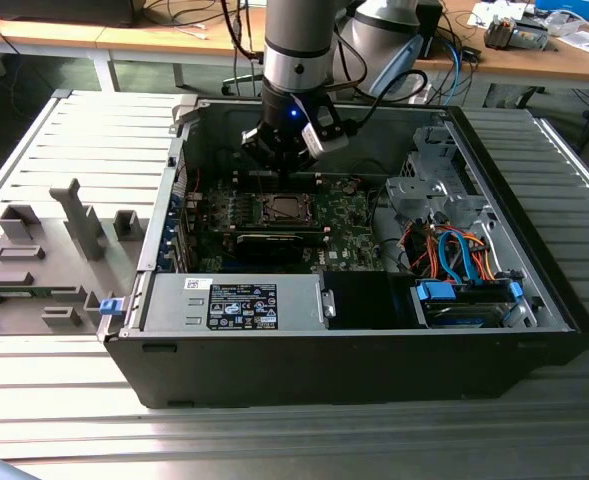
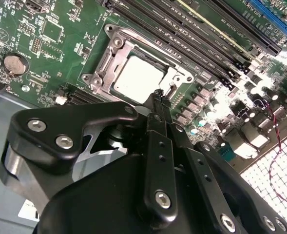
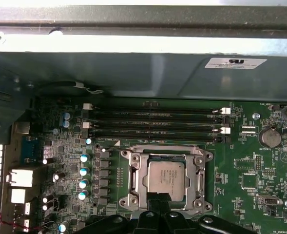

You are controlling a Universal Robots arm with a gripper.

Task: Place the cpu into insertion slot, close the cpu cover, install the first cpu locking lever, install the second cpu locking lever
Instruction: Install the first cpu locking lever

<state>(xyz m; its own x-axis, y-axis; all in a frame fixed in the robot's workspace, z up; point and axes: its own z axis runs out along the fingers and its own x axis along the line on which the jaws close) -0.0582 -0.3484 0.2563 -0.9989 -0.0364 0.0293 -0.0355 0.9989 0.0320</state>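
Gripper (image 2: pixel 157 97), fingers seemingly pressed together, hovers over the cpu (image 3: pixel 166 178); exterior view shows the case (image 1: pixel 374 350).

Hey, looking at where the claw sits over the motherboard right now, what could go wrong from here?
1. The claw hovers right at the rim of the cpu cover, with the cpu already seated in it; a slightly off descent could scrape either.
2. The memory slots and small capacitors crowd the socket, so a sideways slip might knock them.
3. The case wall leaves the arm little room.
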